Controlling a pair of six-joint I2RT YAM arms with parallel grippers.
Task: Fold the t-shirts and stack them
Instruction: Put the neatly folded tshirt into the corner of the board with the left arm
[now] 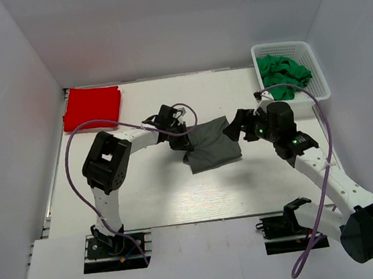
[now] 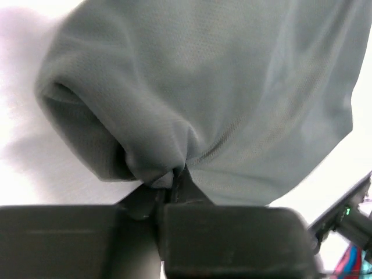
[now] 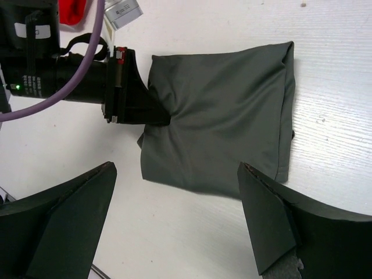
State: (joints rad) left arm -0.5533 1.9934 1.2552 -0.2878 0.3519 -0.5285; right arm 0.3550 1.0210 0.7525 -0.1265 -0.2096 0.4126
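While left arm (image 1: 139, 139) stretches, shirt (image 1: 213, 148) pinched (bunched)

Left arm (image 1: 109, 167) and right arm (image 1: 325, 172): white links, black joint housings, black base plates. A purple cable (image 1: 67, 168) loops along each arm. Right end effector (image 3: 175, 168) carries broad black wedge-shaped fingers; green lamps are lit behind it.
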